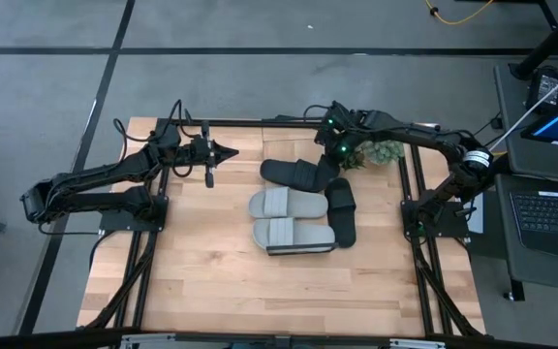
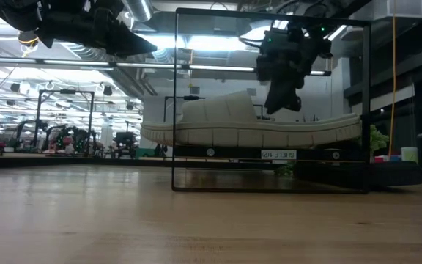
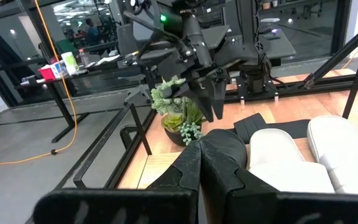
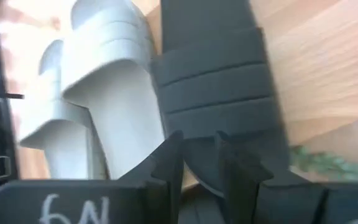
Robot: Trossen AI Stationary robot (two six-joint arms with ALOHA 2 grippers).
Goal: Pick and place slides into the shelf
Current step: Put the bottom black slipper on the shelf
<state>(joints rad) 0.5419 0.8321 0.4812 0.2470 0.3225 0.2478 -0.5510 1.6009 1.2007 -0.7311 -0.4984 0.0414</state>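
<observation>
The task asks for slides in the shelf, and the high view shows that 3 of the 4 slides lie on it and 1 on the table (image 1: 211, 291), in a group near its middle. The 2 grey slides (image 1: 284, 218) lie side by side. 1 black slide (image 1: 299, 174) lies behind them, and the other black slide (image 1: 342, 211) lies just to their right.

The right gripper (image 1: 338, 147) hovers over the far black slide, beside the potted plant (image 1: 376, 152). In the right wrist view its fingers (image 4: 166, 162) stand a little apart with nothing visible between them, and they point down at this black slide, so I judge that it is lining up for a grasp.

The left gripper (image 1: 227, 151) is pressed together and empty, raised over the left half of the table; it seems to wait there, out of the way.

In the low view the black wire frame of the shelf (image 2: 269, 99) stands in front of the slides. I judge that the 2 grey slides and the far black one are already on it.
</observation>
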